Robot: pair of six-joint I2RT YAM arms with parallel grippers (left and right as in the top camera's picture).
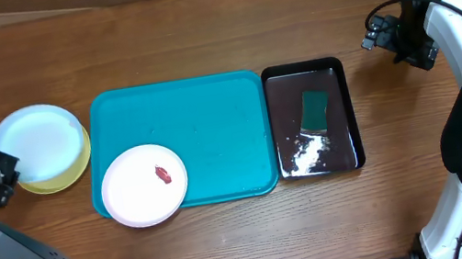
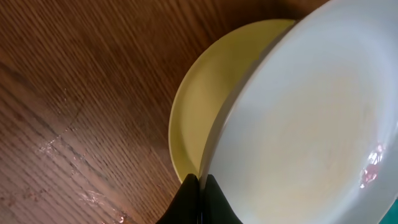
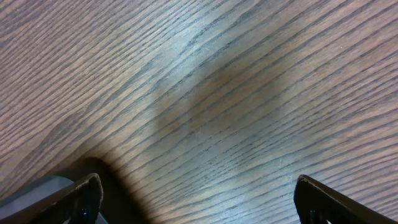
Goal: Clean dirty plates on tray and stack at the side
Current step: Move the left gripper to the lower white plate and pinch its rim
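Observation:
The turquoise tray lies at the table's middle. A white plate with one red-brown bit sits on the tray's front left corner. Left of the tray, the pale blue plate is held above the yellow-green plate. My left gripper is shut on the pale blue plate's left rim. In the left wrist view its fingers pinch that rim over the yellow-green plate. My right gripper is open and empty over bare wood at the far right.
A glossy black tray right of the turquoise tray holds a green sponge. Bare wooden table lies behind and in front of the trays.

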